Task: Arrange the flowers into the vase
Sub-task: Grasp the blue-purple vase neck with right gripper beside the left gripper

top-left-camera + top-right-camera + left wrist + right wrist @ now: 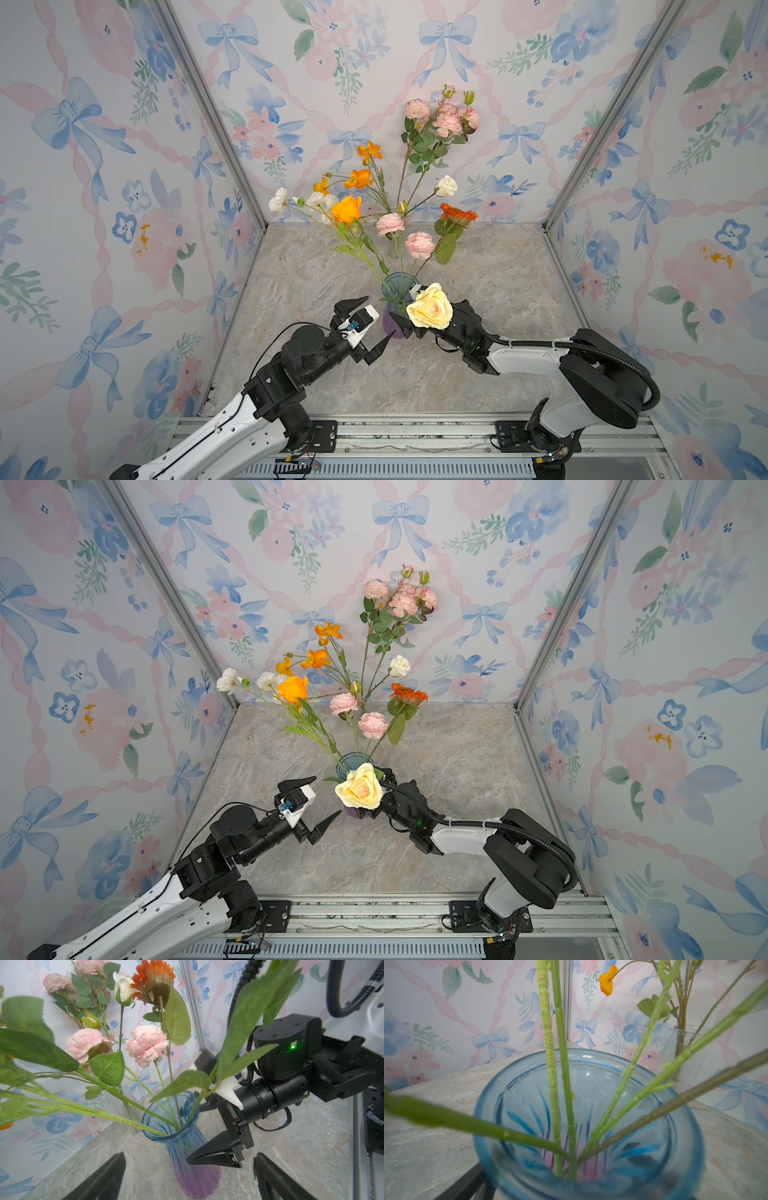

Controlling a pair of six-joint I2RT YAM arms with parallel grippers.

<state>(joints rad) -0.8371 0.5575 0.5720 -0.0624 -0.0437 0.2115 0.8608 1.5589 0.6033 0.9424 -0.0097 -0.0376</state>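
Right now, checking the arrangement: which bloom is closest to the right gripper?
The cream-yellow rose, directly over the right gripper beside the blue vase; all other blooms stand farther back.

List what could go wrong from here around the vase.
1. The right gripper, open, straddles the tall, narrow vase; a sideways pull-back could tip it.
2. The cream rose leans over that gripper; lifting might snag the bloom and drag its stem out.
3. The left gripper hangs open close beside the vase and could bump it.
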